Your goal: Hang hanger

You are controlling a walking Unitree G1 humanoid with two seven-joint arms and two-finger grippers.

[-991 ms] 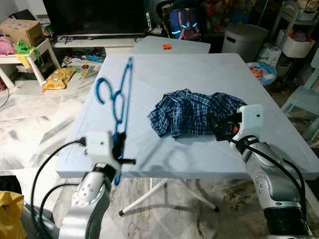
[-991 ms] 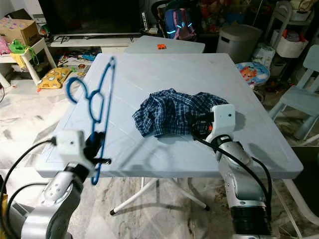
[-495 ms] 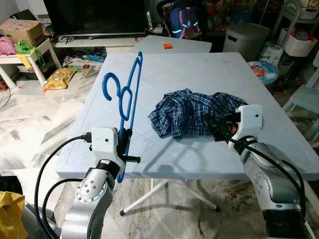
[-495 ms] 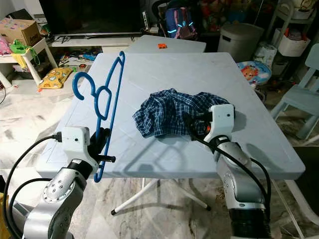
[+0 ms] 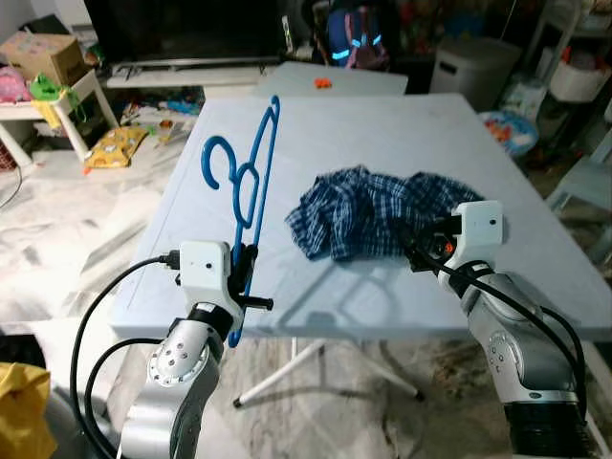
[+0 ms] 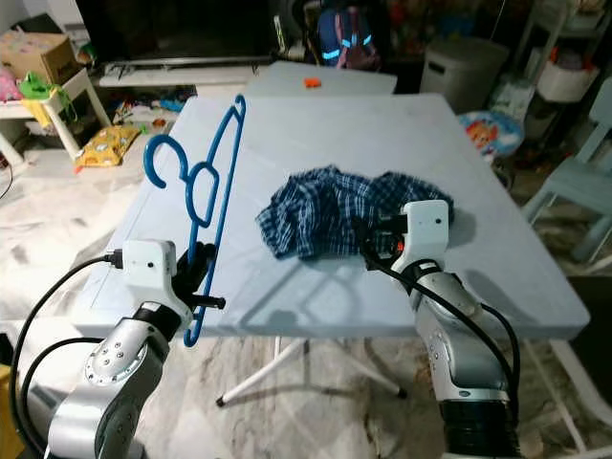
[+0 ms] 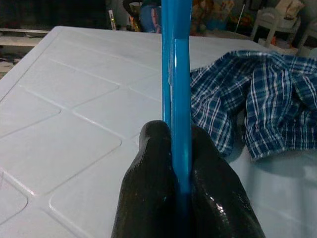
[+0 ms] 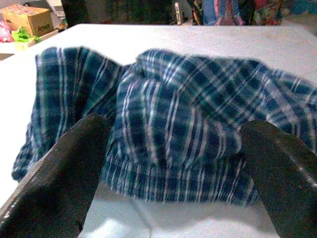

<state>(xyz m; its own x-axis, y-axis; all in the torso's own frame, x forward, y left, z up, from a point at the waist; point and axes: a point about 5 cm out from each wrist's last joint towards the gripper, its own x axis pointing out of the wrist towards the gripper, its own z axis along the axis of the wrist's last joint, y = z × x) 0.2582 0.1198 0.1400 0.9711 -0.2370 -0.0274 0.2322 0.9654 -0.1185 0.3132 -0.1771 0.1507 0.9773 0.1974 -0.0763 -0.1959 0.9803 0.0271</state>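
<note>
Head camera first: there's a pale blue folding table with a crumpled blue plaid shirt lying roughly in the middle of it, a bit toward the robot's right. The left gripper is up at the near left edge of the table, pinching the bottom of a blue plastic hanger. The hanger stands nearly upright, leaning a little away from the robot, with its hook curling off to the left. The right gripper sits at the near right side of the shirt, fingers pointed into the fabric. Background is messy: a grey bin, a backpack, a cardboard box on a small white table off to the left.

Left wrist view: the two black fingers are squeezed tight together on the hanger's bar, which runs straight out between them. Tabletop and the plaid shirt lie beyond, off to one side of the bar.

Right wrist view: the fingers are spread wide apart with nothing between them yet. The shirt is bunched up just ahead, spanning the whole gap. Can't tell if the tips actually touch the cloth.
</note>
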